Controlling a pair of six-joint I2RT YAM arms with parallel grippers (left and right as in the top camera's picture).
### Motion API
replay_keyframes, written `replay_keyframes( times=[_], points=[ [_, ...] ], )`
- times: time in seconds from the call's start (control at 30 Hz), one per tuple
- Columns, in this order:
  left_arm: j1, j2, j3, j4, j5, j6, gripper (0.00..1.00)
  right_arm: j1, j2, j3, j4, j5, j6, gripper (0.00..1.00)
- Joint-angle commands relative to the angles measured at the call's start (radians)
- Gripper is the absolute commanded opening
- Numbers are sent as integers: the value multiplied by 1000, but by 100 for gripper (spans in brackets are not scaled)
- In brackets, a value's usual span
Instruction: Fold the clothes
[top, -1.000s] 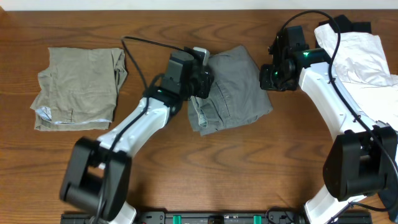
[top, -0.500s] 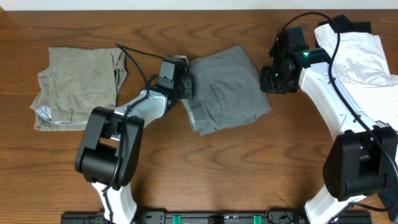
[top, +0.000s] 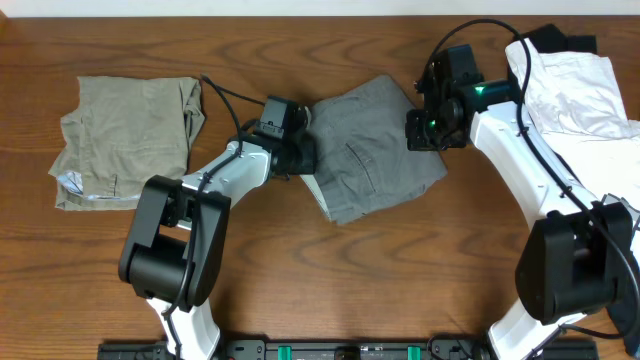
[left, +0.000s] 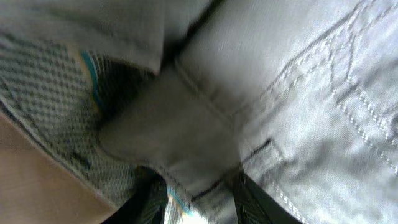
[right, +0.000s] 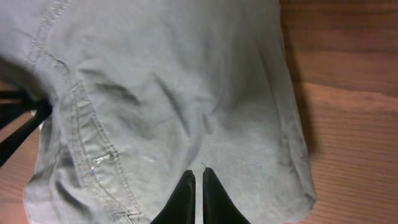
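The grey shorts (top: 375, 150) lie folded and creased in the middle of the table. My left gripper (top: 298, 152) is at their left edge, closing on the waistband. In the left wrist view the waistband with its pale speckled lining (left: 56, 93) sits between my fingers (left: 202, 196). My right gripper (top: 422, 130) is over the right edge of the shorts. In the right wrist view its fingers (right: 199, 177) are shut together, tips against the grey cloth (right: 174, 81), with nothing seen between them.
Folded khaki shorts (top: 125, 140) lie at the far left. A white garment (top: 580, 85) on top of a black one (top: 562, 40) lies at the back right, under the right arm. Bare wood shows right of the shorts in the right wrist view (right: 348, 93).
The grey shorts have turned and slid, their front corner now lower and further right. My left gripper moved down onto the waistband. My right gripper shifted a little left over the cloth.
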Motion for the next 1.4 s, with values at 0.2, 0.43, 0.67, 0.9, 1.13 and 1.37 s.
replay_keyframes(
  times=[0.2,0.43,0.67,0.9,1.13,1.37],
  points=[
    [-55,36,-35,-209,70,-20,34,3,172,15,-27,0,-22,1],
    [-95,36,-35,-239,71,-29,34,2,263,15,44,135,-21,1],
    [-148,35,-35,-287,70,-32,30,-6,277,16,195,351,-22,11],
    [-210,-11,-35,-295,69,-31,30,-7,277,16,339,346,-66,17],
    [-196,-242,-34,-294,-24,-26,38,-4,177,18,330,329,-58,22],
    [-129,-467,-34,-198,-104,18,69,0,-51,19,301,245,-92,25]
  ],
)
